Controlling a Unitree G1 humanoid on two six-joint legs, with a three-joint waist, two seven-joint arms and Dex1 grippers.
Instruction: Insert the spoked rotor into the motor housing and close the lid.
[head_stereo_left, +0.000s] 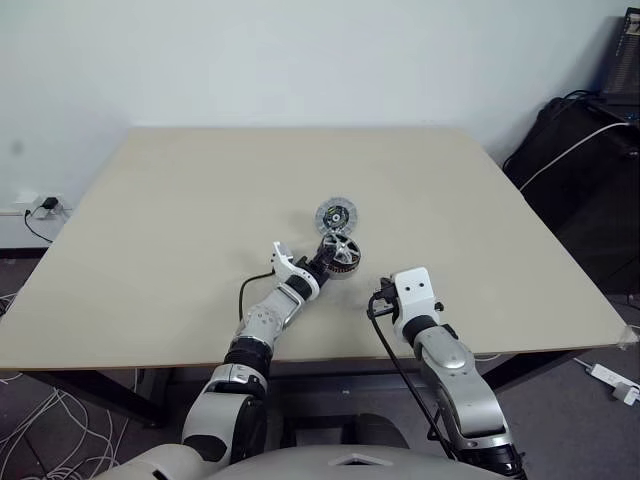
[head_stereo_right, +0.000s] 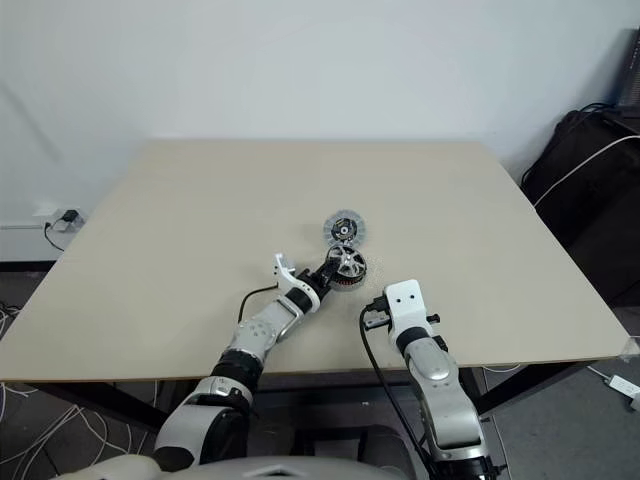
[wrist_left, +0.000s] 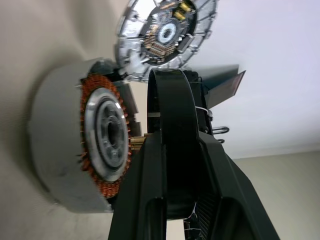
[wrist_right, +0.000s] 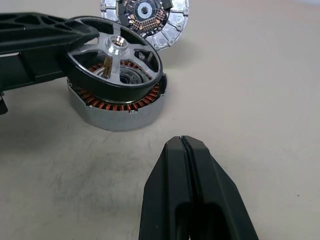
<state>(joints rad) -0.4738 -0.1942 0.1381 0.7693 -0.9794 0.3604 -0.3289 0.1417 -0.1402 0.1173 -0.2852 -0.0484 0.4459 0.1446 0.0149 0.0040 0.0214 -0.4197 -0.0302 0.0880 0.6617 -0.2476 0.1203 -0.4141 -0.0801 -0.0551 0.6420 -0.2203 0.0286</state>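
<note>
My left gripper (wrist_right: 75, 37) is clamped on the spoked rotor (wrist_right: 116, 59), a silvery wheel with a dark rim, open spokes and a brass shaft, held tilted just over the motor housing (wrist_right: 117, 107) with its shaft not yet in the housing's centre. The housing, a grey puck ringed with copper windings, sits flat mid-tabletop, nearer the front edge. The lid (wrist_right: 145, 17) lies just behind it, ribbed face up.

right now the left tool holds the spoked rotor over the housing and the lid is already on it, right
Not quite: the left tool does hold the spoked rotor over the motor housing, but the lid lies on the table beside it, as the right wrist view shows.
</note>
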